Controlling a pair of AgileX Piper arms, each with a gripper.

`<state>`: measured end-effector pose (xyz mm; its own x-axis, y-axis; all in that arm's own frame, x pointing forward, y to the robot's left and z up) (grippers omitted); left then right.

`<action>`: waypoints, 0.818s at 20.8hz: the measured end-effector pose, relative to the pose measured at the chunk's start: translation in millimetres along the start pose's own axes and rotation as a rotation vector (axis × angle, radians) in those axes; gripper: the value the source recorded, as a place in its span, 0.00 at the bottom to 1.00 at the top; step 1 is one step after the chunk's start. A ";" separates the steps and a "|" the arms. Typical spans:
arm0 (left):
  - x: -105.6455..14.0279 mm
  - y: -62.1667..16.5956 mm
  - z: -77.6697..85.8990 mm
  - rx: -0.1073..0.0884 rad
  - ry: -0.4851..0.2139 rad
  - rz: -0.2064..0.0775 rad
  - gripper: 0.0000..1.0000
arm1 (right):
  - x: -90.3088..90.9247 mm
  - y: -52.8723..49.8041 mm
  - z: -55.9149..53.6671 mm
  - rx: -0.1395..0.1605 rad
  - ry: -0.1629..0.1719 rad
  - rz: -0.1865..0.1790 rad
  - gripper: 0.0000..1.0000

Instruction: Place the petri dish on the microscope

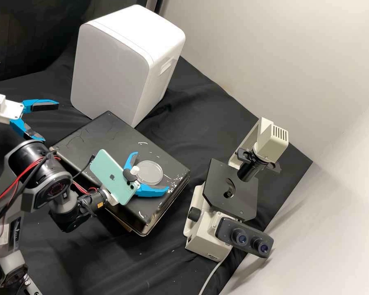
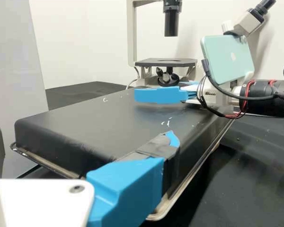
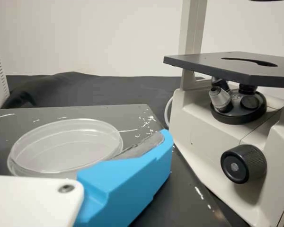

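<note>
Petri dish [image 3: 66,146]: clear and round, lying flat on the black slab [image 1: 106,139] on the desk [image 1: 201,110], towards the slab's end nearest the microscope [image 1: 229,205]. It is well apart from the microscope's black stage [image 1: 231,188].

Right hand [image 1: 151,172]: released. Its blue fingers are parted and lie low on the slab, one on each side of the dish. In the right wrist view the dish rim sits just beside one finger. A mint-green phone [image 1: 112,176] is mounted at this wrist.

Left hand [image 1: 45,121]: released and grasping nothing, its fingers spread wide. It hangs at the slab's opposite end, well apart from the dish.

Microscope: upright on the desk just beside the slab, eyepieces facing the near edge.

White box [image 1: 125,61]: upright behind the slab, close against its far side.
</note>
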<state>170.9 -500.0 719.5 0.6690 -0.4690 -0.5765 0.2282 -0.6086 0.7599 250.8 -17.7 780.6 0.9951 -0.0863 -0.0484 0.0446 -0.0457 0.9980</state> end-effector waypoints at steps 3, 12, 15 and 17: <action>0.0 0.0 0.0 0.000 0.000 0.000 1.00 | 3.7 -0.6 1.2 0.002 -0.005 0.005 1.00; 0.0 0.0 0.0 0.000 0.000 0.000 1.00 | 8.3 -0.1 0.6 0.002 0.001 0.010 0.00; 0.0 0.0 0.0 0.000 0.000 0.000 1.00 | 8.3 -0.1 0.6 0.002 0.001 0.010 0.00; 0.2 -0.6 -0.2 -0.001 0.001 -0.003 1.00 | 8.3 -0.1 0.6 0.002 0.001 0.010 0.00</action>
<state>171.1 -499.6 719.1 0.6688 -0.4670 -0.5785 0.2311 -0.6090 0.7588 259.0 -19.0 780.0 0.9956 -0.0855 -0.0385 0.0346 -0.0472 0.9983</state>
